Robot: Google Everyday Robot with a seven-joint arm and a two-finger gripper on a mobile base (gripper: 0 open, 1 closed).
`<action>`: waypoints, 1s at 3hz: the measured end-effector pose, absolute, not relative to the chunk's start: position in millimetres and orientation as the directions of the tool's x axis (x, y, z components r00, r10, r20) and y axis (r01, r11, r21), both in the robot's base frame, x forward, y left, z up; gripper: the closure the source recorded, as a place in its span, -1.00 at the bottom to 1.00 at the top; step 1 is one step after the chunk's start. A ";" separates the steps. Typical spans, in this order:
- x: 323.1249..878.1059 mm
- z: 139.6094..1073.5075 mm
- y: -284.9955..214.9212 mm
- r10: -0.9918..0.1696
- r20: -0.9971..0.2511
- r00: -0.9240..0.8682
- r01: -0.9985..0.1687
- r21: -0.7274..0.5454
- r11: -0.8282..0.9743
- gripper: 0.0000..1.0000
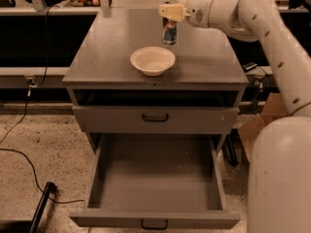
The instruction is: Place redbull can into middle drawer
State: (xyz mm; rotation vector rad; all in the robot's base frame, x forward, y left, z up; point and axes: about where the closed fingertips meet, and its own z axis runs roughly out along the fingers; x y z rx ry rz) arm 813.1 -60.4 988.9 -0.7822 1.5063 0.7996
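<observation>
The grey cabinet top (97, 57) bears 1 cream-white bowl (152, 60) near its centre. At 1 o'clock from the bowl, apart from it, is the upright redbull can (169, 34); whether it rests on the top cannot be told. The gripper (169, 17) is at the can's upper end.

Our arm (262, 13) is cream-white — smooth rounded segments, small dark screws — with a pale-yellow gripper (170, 11) beyond the bowl (152, 60).

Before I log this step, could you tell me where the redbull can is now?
In the camera view, the redbull can is upright over the back of the cabinet top, just behind the bowl, with the tool at its top.
</observation>
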 end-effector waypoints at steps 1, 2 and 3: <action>774.6 1030.4 -87.7 -0.010 -0.994 -0.108 -0.856 0.088 0.510 1.00; 713.3 1045.7 -122.2 0.035 -0.978 -0.207 -0.872 0.201 0.446 1.00; 649.9 1030.0 -172.4 0.065 -0.949 -0.309 -0.861 0.308 0.406 1.00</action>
